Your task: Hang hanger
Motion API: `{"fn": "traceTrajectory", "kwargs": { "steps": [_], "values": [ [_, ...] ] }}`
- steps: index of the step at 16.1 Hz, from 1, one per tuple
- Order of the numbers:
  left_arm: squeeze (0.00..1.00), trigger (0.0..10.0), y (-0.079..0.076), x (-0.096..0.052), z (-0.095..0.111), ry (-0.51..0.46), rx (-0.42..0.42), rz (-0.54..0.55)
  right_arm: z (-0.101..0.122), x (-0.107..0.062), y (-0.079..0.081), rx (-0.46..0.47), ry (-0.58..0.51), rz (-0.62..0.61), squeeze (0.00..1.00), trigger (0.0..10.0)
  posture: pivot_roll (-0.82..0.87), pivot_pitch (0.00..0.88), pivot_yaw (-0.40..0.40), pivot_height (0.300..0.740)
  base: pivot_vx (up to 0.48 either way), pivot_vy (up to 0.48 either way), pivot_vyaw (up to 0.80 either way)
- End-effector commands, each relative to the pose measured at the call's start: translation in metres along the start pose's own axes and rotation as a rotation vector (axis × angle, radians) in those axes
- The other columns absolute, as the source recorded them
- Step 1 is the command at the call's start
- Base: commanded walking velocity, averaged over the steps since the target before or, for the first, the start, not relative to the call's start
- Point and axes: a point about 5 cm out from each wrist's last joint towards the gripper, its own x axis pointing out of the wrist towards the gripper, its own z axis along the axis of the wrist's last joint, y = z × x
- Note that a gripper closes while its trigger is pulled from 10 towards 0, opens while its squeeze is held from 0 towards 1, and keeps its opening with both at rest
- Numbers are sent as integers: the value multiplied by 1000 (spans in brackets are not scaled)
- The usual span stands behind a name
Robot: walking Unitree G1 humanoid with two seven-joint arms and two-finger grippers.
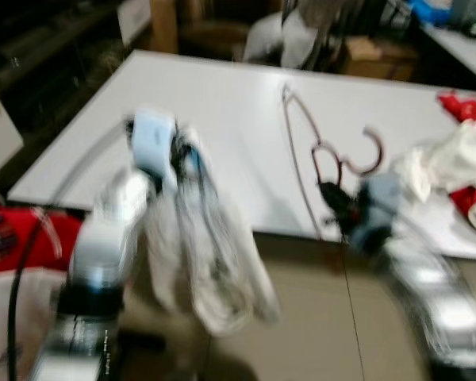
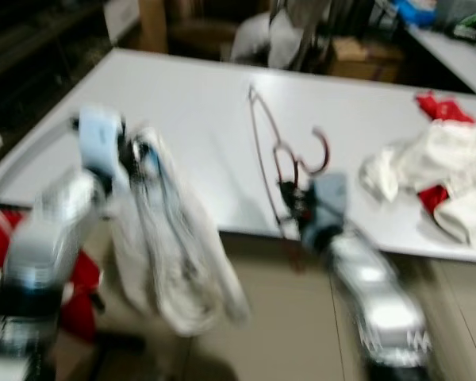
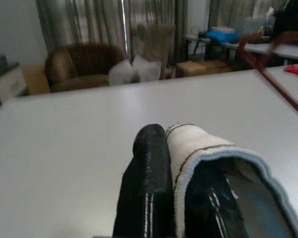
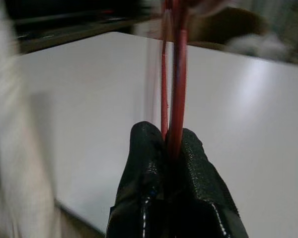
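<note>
— What could go wrong for you here?

— You stand at the big white surface [image 1: 222, 103]. Your left gripper [image 3: 179, 198] is clenched on a white garment [image 1: 210, 262] that hangs below the edge. Your right gripper [image 4: 174, 188] is clamped on the thin red hanger [image 1: 317, 159], held up over the surface. The wire is thin; I think it can twist or slip if you swing it.

— And what is around?

— A pile of white and red clothes [image 1: 452, 171] lies near your right arm and could catch the hook.
</note>
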Motion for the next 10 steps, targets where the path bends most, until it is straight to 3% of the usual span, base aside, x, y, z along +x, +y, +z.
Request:
{"fn": "traceTrajectory", "kwargs": {
  "steps": [1, 4, 7, 10],
  "values": [
    [0, 10000, -2, 14, 35, -145, 50, -34, 8, -14, -6, 0, 0, 78, 0, 10000, 92, 0, -59, 740, 349, 0, 0],
    [0, 10000, 15, 40, 65, -192, 113, -1, 27, -40, -14, -44, 26, 244, 0, 10000, 71, 0, -53, 740, 345, 0, 0],
    [0, 10000, 29, 58, 97, -255, 156, 24, 43, -68, -7, -51, 69, 451, 0, 10000, 55, 0, -53, 740, 346, 0, 0],
    [0, 10000, 39, 70, 102, -234, 192, 40, 53, -83, -5, -37, 87, 542, 0, 10000, 51, 0, -63, 740, 344, 0, 0]
  ]
}}
